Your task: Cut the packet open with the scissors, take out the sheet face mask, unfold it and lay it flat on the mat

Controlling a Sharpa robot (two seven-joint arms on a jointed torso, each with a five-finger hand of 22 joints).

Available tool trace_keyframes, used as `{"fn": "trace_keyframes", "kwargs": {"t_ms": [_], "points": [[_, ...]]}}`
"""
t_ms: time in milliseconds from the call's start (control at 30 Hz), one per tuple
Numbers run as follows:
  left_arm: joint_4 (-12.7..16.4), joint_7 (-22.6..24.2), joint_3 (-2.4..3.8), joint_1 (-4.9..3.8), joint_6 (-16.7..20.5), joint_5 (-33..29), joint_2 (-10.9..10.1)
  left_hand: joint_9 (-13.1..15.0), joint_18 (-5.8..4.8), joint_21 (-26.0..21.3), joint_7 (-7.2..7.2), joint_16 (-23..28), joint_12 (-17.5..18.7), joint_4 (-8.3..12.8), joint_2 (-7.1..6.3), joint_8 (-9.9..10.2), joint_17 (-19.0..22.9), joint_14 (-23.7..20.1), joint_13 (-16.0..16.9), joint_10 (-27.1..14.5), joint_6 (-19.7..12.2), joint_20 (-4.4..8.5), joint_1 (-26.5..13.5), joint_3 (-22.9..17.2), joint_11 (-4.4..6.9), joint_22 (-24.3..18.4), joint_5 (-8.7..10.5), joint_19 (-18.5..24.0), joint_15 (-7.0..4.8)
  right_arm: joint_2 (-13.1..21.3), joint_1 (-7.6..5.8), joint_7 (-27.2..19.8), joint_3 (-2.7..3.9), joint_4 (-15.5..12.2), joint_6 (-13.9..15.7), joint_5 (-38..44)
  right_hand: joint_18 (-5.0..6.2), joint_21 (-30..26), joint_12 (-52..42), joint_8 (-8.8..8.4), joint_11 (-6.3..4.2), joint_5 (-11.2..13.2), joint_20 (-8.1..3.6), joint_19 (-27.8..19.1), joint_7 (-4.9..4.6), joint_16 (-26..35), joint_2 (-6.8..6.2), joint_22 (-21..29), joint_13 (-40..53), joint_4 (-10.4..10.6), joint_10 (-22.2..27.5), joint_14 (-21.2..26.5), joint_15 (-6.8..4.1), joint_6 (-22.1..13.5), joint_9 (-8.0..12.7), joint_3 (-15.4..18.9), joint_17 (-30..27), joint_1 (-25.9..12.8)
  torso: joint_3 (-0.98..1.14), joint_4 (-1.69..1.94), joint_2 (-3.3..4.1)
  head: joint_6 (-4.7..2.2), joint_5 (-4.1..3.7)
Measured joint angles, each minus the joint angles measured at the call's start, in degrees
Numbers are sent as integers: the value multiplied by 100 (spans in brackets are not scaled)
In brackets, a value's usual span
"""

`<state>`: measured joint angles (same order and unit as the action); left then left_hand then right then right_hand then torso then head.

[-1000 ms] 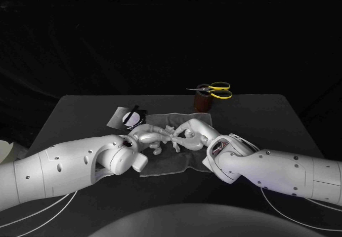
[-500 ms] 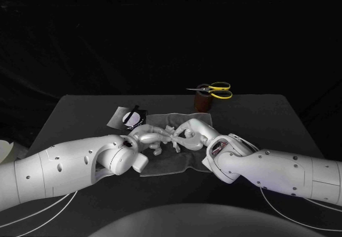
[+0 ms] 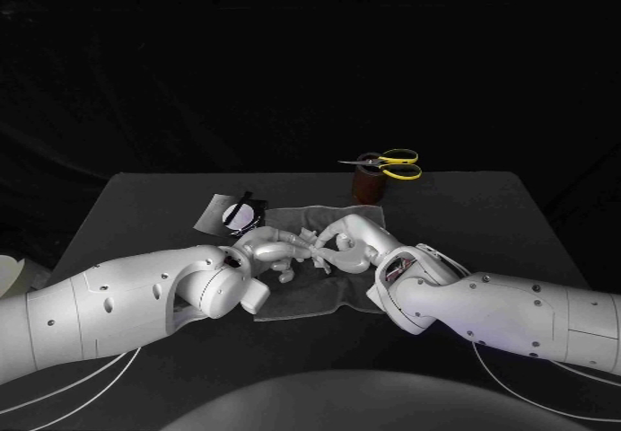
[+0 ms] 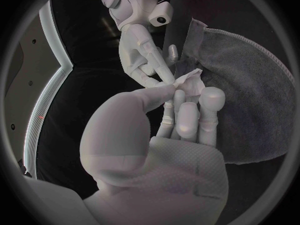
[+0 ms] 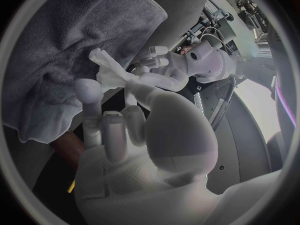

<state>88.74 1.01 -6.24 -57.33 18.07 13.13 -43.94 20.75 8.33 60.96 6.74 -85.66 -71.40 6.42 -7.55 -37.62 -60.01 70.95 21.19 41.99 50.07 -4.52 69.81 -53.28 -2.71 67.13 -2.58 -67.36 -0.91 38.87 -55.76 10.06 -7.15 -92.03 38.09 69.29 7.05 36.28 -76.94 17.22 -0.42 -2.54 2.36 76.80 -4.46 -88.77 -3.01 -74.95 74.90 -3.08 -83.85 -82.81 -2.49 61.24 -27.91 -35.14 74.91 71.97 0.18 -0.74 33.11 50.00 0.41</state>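
Together, we see both hands meeting at the centre of the frame, just above the grey mat (image 3: 304,301). The left hand (image 3: 272,247) pinches a small white mask (image 4: 190,82) between thumb and finger, and the right hand (image 3: 347,244) grips the same mask from the other side. The mask is bunched up between them. The packet (image 3: 233,214) lies at the mat's upper left corner. Yellow-handled scissors (image 3: 392,164) rest on a brown holder (image 3: 368,187), upper right of centre, on the black table (image 3: 492,215).
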Motion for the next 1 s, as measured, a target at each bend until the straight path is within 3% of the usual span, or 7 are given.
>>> {"fn": "trace_keyframes", "kwargs": {"t_ms": [633, 733, 767, 800, 867, 900, 1000], "points": [[-2, -40, -2, 2, 71, 51, -18, 0, 0, 0, -17, 1, -21, 0, 31, 16, -28, 41, 4, 20, 16, 21, -31, 1, 15, 8, 1, -21, -1, 100, 6, -60, 4, 51, 210, -187, -39, 150, -44, 0, -41, 14, -19, 37, 15, -42, 26, 5, 5, -39, -5, 18, -22, -8, 0, -148, 5, -111, -2, 0, -1, 0, -1], [-1, -41, -2, 2, 87, 61, -27, 0, 0, 0, -17, 1, -21, 0, 31, 3, -28, 41, 4, 20, 16, 21, -31, 1, 15, 8, 3, -21, -1, 125, 6, -58, 5, 77, 185, -240, 50, -77, 81, 0, -43, 8, -23, 31, 47, -43, 7, 4, 4, 0, -4, 18, -23, -24, 0, -202, 5, -212, -2, 0, -1, 0, 6], [-1, -41, -2, 2, 91, 64, -28, 0, 0, 0, -17, 2, -21, 0, 31, 3, -28, 41, 4, 20, 16, 21, -31, 1, 15, 8, 3, -21, -1, 132, 6, -58, 5, 84, 163, -267, 82, -218, 153, 39, -44, -3, -26, -18, 87, -6, -15, 4, 4, 52, -3, -22, -64, -77, 0, -198, 5, -302, -3, 0, -2, 0, 8], [-1, -42, -2, 2, 94, 65, -29, 0, 0, 0, -17, 2, -21, 0, 31, 0, -28, 41, 4, 20, 15, 21, -31, 1, 15, 8, 5, -21, -1, 138, 6, -62, 5, 89, 136, -302, 98, -331, 209, 191, -36, -15, -8, -68, 82, 31, -53, 4, 3, 120, -6, -24, -62, -201, -3, -146, 5, -411, -3, 0, -2, 0, 10], [-1, -42, -2, 2, 100, 68, -30, 0, 0, 0, -17, 2, -21, 0, 31, -4, -27, 41, 4, 19, 15, 21, -31, 1, 12, 8, 7, -21, -1, 143, 5, -93, 6, 94, 45, -400, 103, -457, 247, 227, 50, -59, 44, -133, -46, 52, -102, 4, 1, 324, -19, -68, -19, -438, -399, 30, 4, -712, -4, 0, -2, 0, 12], [-1, -42, -2, 2, 102, 69, -30, 0, 0, 0, -16, 2, -21, 0, 31, -5, -27, 41, 4, 24, 14, 21, -31, 1, 6, 8, 7, -21, -1, 142, 5, -112, 6, 94, -5, -446, 104, -487, 247, 165, 94, -70, 68, -156, -93, 52, -187, 3, 0, 422, -14, -87, 0, -509, -440, 167, 4, -840, -4, 0, -2, 0, 12], [-1, -42, -2, 2, 106, 71, -30, 0, 0, 0, -15, 2, -21, 0, 31, -5, -27, 41, 4, 24, 12, 21, -31, 1, 6, 7, 7, -21, -1, 140, 3, -183, 6, 93, -147, -586, 109, -535, 247, -187, 224, -71, 137, -218, -235, 52, -450, 3, 0, 716, -8, -126, 70, -791, -287, 651, 4, -1145, -4, -1, -2, 0, 13]]}}
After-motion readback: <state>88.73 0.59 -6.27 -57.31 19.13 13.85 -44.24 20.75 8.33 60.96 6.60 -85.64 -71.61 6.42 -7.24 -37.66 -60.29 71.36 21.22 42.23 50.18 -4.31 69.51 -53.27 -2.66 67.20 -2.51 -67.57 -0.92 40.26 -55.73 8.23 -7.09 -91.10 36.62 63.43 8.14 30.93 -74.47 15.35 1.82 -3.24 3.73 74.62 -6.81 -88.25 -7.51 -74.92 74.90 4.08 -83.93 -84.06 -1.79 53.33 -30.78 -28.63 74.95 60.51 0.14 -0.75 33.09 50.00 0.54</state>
